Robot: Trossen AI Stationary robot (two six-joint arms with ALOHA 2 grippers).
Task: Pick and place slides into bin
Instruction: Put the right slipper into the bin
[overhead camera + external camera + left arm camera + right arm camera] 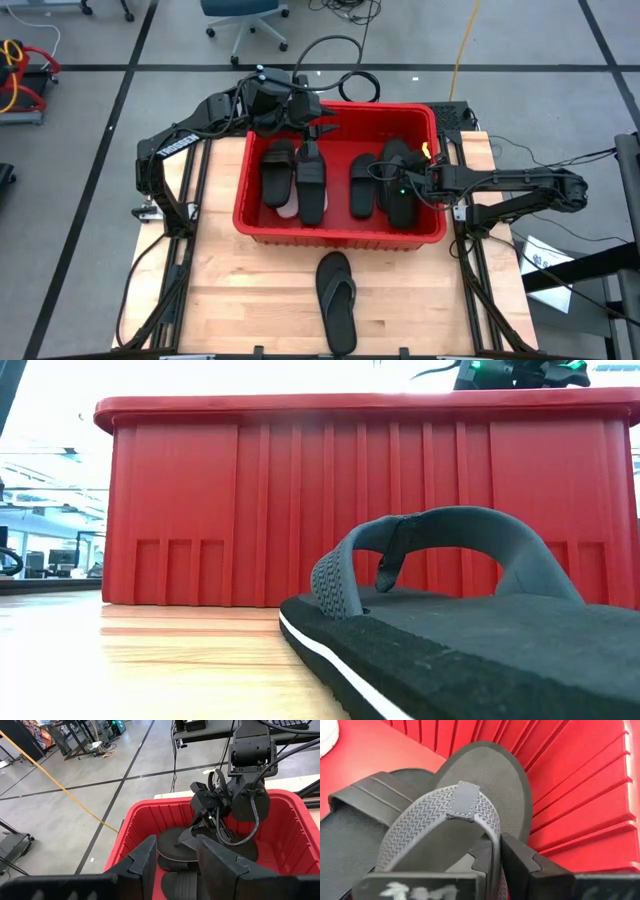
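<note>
Wooden table point(240, 290), office chair point(243, 15), yellow floor cable point(462, 45).

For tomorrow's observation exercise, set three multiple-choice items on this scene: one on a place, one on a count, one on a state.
1. Where does the black thong flip-flop with the grey strap lie?
A. on the wooden table in front of the red ribbed plastic bin
B. inside the bin
C. on the floor

2. How many sandals lie on the table outside the bin?
A. none
B. one
C. three

3. What is the right gripper doing?
A. hanging open above the floor
B. resting on the table
C. closed on the strap of a grey-strapped flip-flop inside the bin

Answers: 1 A, the high view shows it on bare wood before the bin. 2 B, only that flip-flop is outside. 3 C, the right wrist view shows the fingers pinching the strap.
</note>
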